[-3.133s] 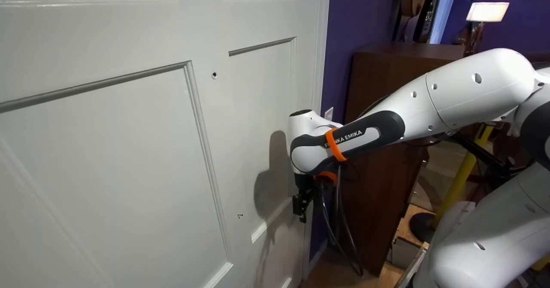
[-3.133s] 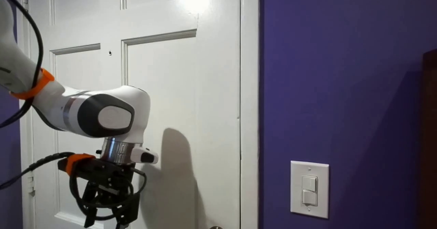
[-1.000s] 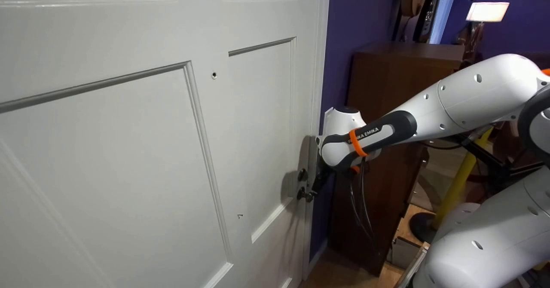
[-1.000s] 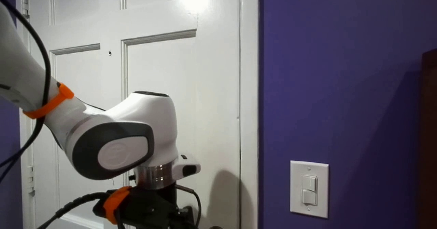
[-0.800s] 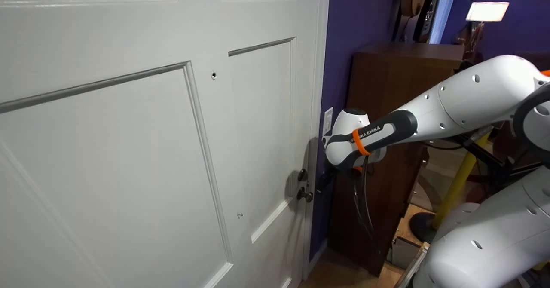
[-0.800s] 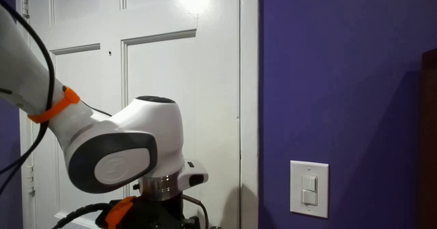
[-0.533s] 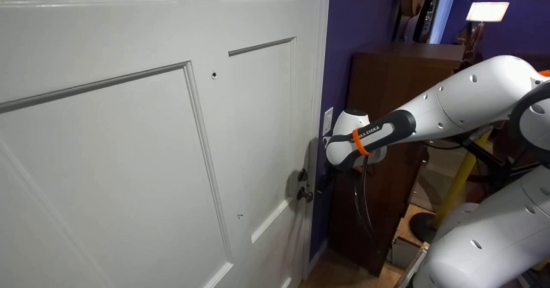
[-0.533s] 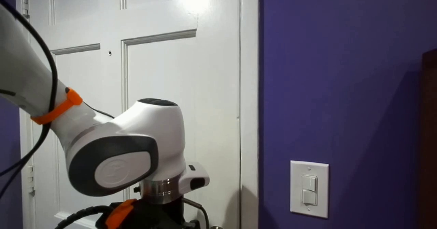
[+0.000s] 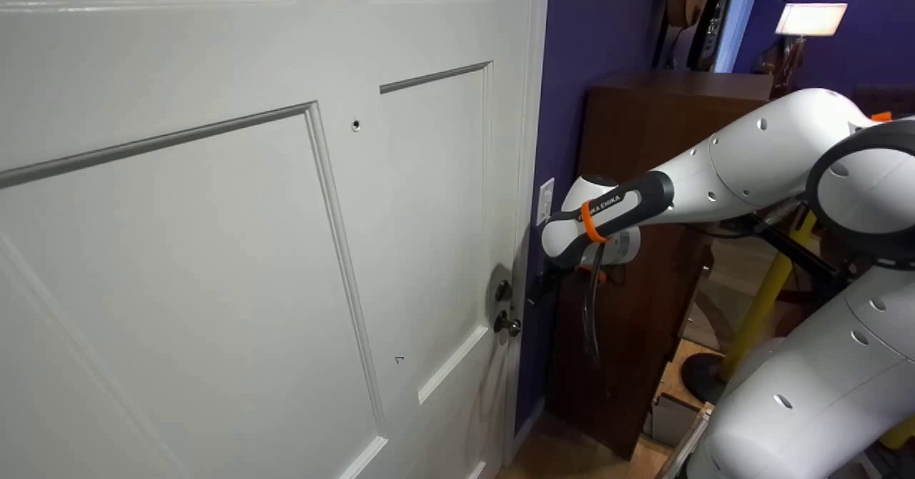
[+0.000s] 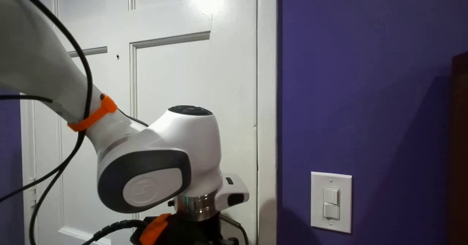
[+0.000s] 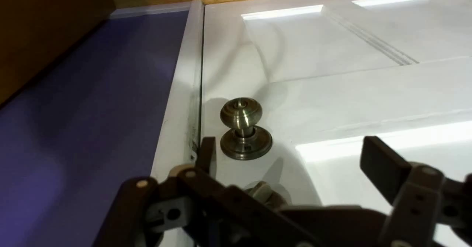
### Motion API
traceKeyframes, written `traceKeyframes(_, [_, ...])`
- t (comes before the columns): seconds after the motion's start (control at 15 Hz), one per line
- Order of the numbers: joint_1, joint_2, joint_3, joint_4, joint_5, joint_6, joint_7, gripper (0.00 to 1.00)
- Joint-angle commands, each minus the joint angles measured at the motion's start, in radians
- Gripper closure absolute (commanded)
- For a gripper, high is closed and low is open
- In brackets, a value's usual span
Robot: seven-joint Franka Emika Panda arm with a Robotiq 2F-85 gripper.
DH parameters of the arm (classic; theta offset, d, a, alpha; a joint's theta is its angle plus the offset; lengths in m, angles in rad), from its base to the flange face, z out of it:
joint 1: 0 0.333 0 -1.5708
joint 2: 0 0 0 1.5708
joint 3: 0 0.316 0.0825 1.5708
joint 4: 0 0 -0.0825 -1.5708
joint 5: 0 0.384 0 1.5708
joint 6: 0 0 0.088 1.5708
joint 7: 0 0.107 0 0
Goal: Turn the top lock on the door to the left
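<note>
Large white-painted door with raised rectangular panels point(image 9: 271, 214): closed. Hazard: too deep a forward press would likely jam against its face.

White-painted door frame point(image 11: 182, 107): just beside the door's edge. Hazard: little sideways room; contact here could spoil the turn.

White jointed robot arm with dark trim point(image 9: 750, 164): wrist end near that edge. Hazard: a twist off the true axis would push sideways instead of turning.

Black two-fingered mechanical hand point(image 11: 289, 155): spread wide, pinching nothing; one finger point(image 11: 205, 155) overlaps the frame's seam in the wrist view. Clearance from the door cannot be told. Hazard: that finger fouling the frame.

Round bronze-coloured metal knob point(image 11: 241, 114): near the door's edge. Hazard: too low an approach would strike or seize it.

Small bronze-coloured metal top lock with a raised turn-piece point(image 11: 263, 192): on the door, just above the knob, partly hidden by the hand. Hazard: that hiding could cause an off-centre pinch that slips; the inverted wrist view could reverse the turn.
</note>
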State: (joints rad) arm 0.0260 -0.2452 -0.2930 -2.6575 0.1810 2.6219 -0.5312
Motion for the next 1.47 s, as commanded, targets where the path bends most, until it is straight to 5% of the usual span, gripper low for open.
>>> traceKeyframes(0.0, [0.024, 0.087, -0.033, 0.077, 0.143, 0.016, -0.113, 0.0])
traceKeyframes(0.53, [0.034, 0.228, -0.032, 0.199, 0.417, -0.018, -0.374, 0.0])
traceKeyframes(0.67, [0.029, 0.257, -0.026, 0.219, 0.445, -0.026, -0.409, 0.26])
traceKeyframes(1.0, [0.023, 0.308, -0.012, 0.251, 0.523, -0.012, -0.49, 0.64])
traceKeyframes(1.07, [0.023, 0.314, -0.009, 0.255, 0.552, -0.005, -0.511, 0.37])
traceKeyframes(1.13, [0.023, 0.318, -0.003, 0.259, 0.593, 0.001, -0.54, 0.3])
traceKeyframes(1.4, [0.021, 0.336, 0.009, 0.275, 0.695, -0.002, -0.623, 0.62])
